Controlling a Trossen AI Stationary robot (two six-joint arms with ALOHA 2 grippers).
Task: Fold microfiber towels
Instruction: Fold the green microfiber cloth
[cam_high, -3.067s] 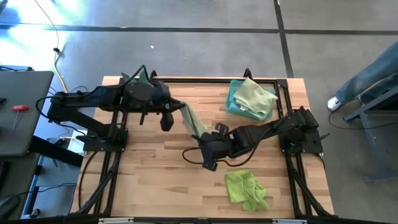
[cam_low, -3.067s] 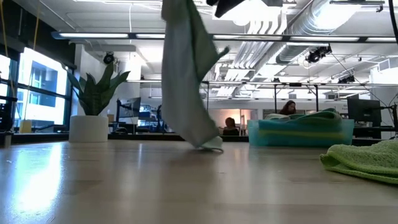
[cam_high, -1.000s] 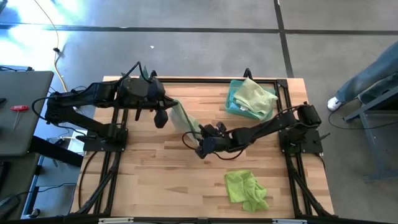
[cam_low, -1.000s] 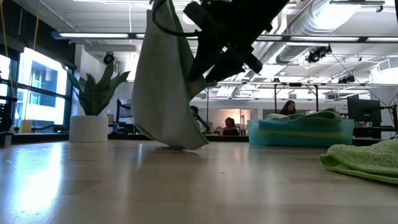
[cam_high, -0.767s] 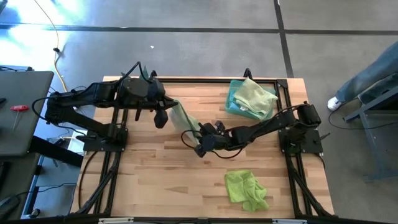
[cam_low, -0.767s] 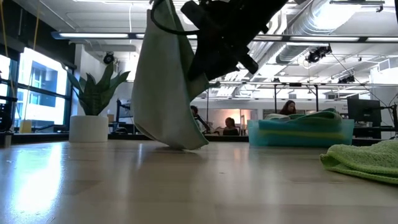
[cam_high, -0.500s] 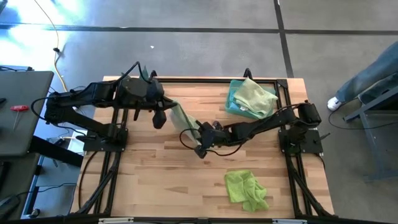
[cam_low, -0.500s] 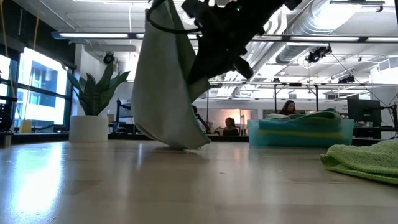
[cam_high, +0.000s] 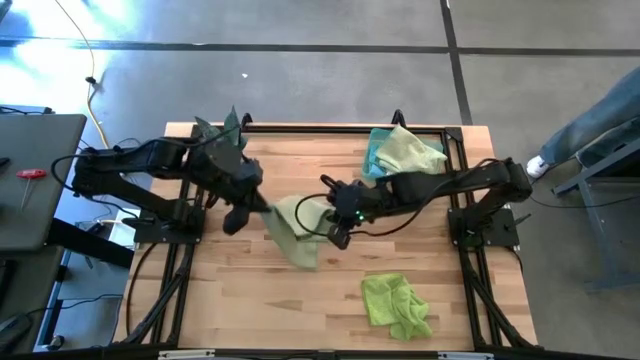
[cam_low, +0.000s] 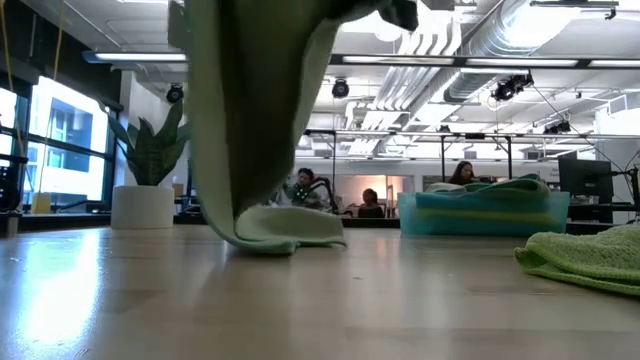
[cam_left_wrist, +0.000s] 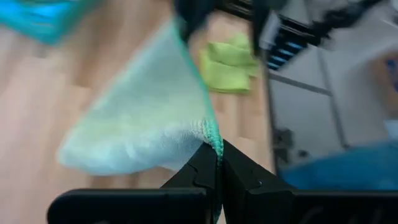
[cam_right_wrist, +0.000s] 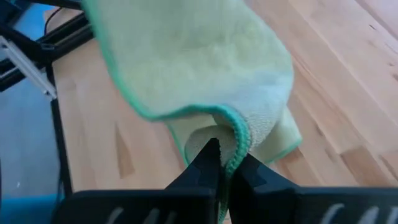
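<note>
While both grippers are clenching the same pale sage green towel, it is hanging between them over the middle of the wooden table. The left gripper is pinching a green-stitched edge between its closed fingers, and the right gripper is nipping another hemmed edge. The towel's lower end is resting folded on the tabletop. Farther out, a lime green towel is lying crumpled near the front edge, and more towels are sitting piled in a teal bin at the back right.
</note>
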